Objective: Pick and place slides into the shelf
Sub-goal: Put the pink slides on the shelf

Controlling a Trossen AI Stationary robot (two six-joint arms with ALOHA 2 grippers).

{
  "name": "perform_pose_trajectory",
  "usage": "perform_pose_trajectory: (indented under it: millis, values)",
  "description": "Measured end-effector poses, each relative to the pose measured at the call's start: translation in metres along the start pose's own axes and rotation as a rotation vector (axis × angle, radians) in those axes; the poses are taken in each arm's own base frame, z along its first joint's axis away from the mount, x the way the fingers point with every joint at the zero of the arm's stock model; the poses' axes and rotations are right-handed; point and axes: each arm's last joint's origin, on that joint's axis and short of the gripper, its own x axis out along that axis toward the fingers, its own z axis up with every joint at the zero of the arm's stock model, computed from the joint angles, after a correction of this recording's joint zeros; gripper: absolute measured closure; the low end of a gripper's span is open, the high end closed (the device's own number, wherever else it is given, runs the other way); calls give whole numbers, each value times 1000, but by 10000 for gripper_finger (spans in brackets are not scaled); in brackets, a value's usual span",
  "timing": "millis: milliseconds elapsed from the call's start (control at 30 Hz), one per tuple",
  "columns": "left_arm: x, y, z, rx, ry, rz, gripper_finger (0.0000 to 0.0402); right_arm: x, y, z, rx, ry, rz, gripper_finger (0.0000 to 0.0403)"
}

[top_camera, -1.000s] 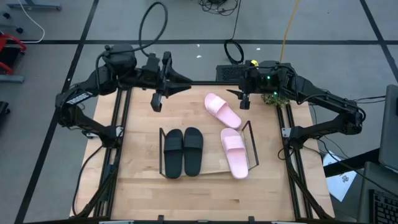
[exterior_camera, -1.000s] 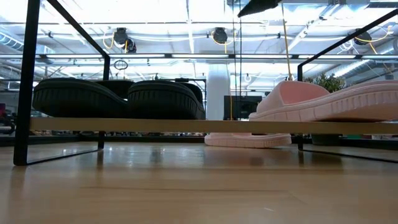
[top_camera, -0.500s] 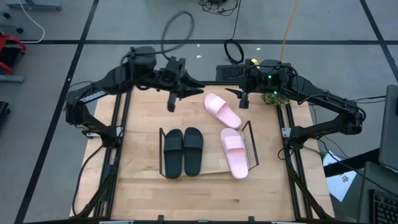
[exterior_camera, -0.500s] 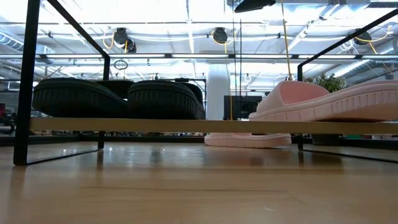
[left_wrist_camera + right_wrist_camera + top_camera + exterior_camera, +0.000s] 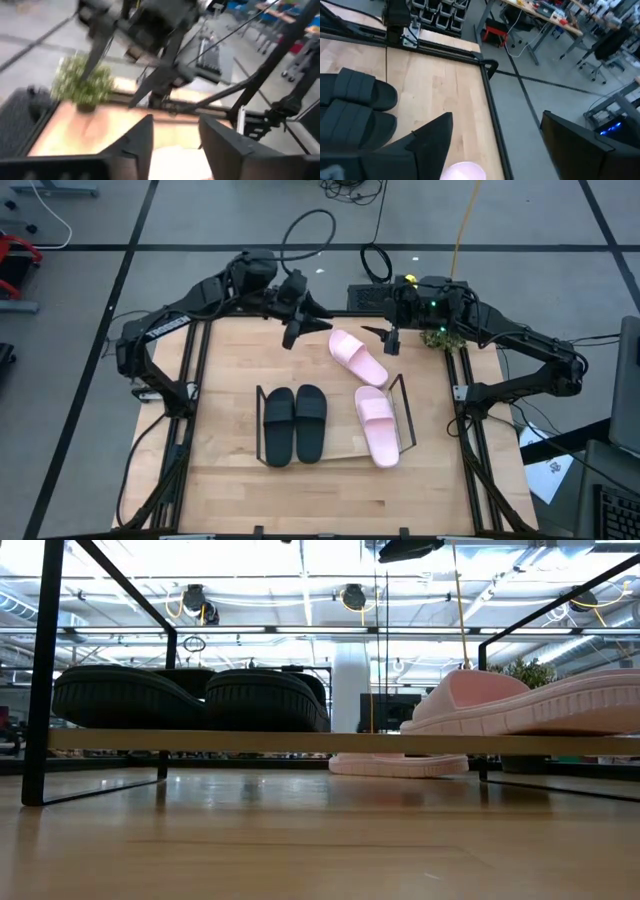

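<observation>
The shelf (image 5: 405, 415) stands mid-table with a black pair of slides (image 5: 295, 423) on its left part and one pink slide (image 5: 377, 425) resting slantwise on its right part. A second pink slide (image 5: 357, 357) lies sole-down on the table beyond the shelf. My left gripper (image 5: 298, 335) hangs open in the air just left of that loose slide, its fingers (image 5: 145, 145) apart with nothing between them. My right gripper (image 5: 388, 340) hovers open just right of the same slide, whose tip (image 5: 462, 172) shows below its spread fingers.
A small potted plant (image 5: 435, 337) stands at the table's far right corner, behind my right gripper. Dark frame rails (image 5: 190, 380) run along the table's left and right edges. Bare wood lies in front of the shelf (image 5: 300, 840) and at the table's far left.
My left gripper has travelled toward the table's right edge along the far side, sinking clearly, and now hangs close beside the loose pink slide. The slides and the shelf have stayed where they were.
</observation>
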Motion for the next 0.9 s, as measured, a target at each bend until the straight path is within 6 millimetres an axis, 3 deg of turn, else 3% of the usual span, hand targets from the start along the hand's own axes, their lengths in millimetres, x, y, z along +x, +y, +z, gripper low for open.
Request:
perform_pose_trajectory:
  millis: [200,367,733,900]
  values:
    - [-6,15,-3,-17,24,129,157,11,5,-11,61,100,71,92]
    - [-10,25,-5,-9,42,225,111,31,10,-23,39,209,122,93]
    - [-26,49,-11,-65,95,379,93,93,28,-73,-115,611,258,93]
    - [-31,56,-12,-80,105,405,93,117,37,-90,-119,694,303,93]
